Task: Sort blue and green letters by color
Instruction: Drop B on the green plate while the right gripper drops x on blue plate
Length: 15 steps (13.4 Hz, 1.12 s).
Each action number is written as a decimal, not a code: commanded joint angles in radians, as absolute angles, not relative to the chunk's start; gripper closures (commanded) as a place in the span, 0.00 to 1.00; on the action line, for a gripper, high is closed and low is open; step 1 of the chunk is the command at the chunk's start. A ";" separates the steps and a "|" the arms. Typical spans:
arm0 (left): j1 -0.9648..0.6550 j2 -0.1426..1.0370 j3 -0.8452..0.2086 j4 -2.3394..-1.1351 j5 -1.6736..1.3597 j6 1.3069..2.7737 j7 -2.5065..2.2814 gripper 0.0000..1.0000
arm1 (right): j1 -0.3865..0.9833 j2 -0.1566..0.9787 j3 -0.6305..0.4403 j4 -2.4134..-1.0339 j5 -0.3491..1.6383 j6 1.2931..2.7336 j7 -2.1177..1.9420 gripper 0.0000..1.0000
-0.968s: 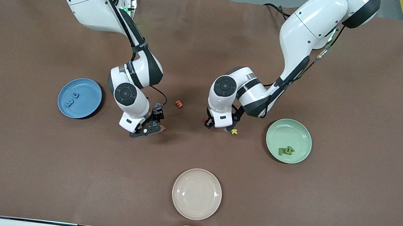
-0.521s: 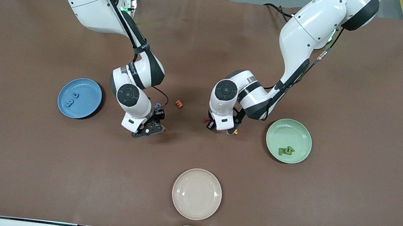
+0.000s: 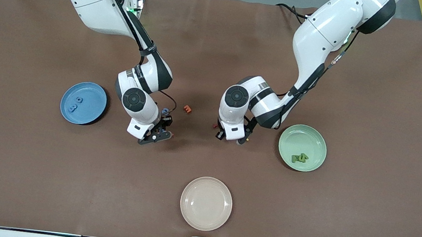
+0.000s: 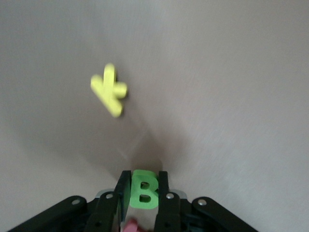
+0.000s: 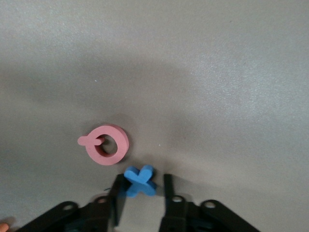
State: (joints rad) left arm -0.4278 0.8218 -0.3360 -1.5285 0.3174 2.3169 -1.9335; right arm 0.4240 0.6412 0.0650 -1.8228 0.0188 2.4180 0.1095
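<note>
Three plates are sitting on the brown desk [image 3: 363, 215]: an empty cream plate [image 3: 206, 203] nearest the front camera, then a blue plate [image 3: 83, 103] toward the right arm's end and a green plate [image 3: 302, 147] toward the left arm's end. Two blue letters [image 3: 75, 104] are lying in the blue plate, and a few green letters [image 3: 299, 158] are lying together in the green one.

Both arms are working low at the middle of the desk, so a double pick seems to be in hand. The right gripper [image 5: 140, 188] is clenching its fingers on a blue X [image 5: 140, 181], just beside a pink Q [image 5: 107, 144]. The left gripper [image 4: 144, 192] is grasping a green B [image 4: 143, 189] between its fingers, with a yellow K [image 4: 110, 89] lying near it. An orange letter [image 3: 187, 109] is lying between the two arms.

Next, each arm probably needs to be lifting straight up, clear of the neighbouring letters, then carrying its piece to the matching plate.

Farther off, the mat is running up to the arm bases, with aluminium framing at the corners.
</note>
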 commanded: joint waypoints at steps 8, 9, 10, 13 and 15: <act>-0.158 0.551 -0.368 -1.563 0.311 1.987 -1.429 1.00 | 0.302 0.519 0.058 -1.883 0.029 2.287 0.042 0.96; -0.123 0.522 -0.368 -1.583 0.308 1.947 -1.340 1.00 | 0.270 0.473 0.058 -1.926 0.029 2.287 -0.003 0.96; -0.079 0.494 -0.370 -1.616 0.289 1.919 -1.247 1.00 | 0.230 0.413 0.058 -1.984 0.028 2.289 -0.056 0.96; 0.020 0.466 -0.374 -1.715 0.264 1.928 -1.048 1.00 | 0.111 0.283 0.057 -2.127 0.026 2.312 -0.220 0.96; 0.055 0.471 -0.374 -1.771 0.265 1.995 -1.008 1.00 | 0.033 0.229 0.057 -2.238 0.026 2.405 -0.338 0.96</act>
